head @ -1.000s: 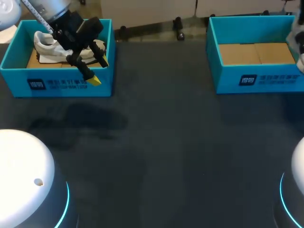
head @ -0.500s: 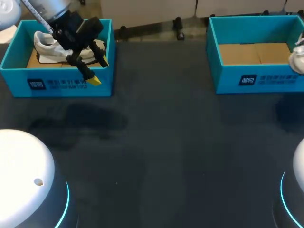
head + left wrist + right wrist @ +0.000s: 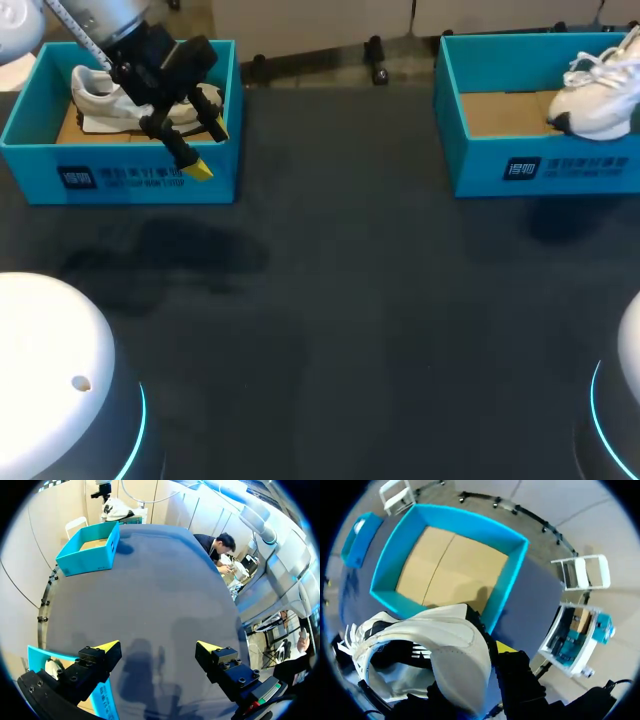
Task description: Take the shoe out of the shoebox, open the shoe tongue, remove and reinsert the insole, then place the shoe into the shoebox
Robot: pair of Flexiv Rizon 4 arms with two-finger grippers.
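This looks like a robotics lab or test room rather than a home or a shop, though little of the room itself can be judged from here. A wide, dark grey counter [image 3: 350, 300] carries two matching blue boxes, the left shoebox [image 3: 140, 182] and the right shoebox [image 3: 540, 172], set well apart like a staged trial. Two white robot bases with glowing blue rings stand at the near edge, the left base [image 3: 50, 370] and the right base [image 3: 625, 390]. A black-jointed robot arm [image 3: 150, 60] hangs over the left shoebox.
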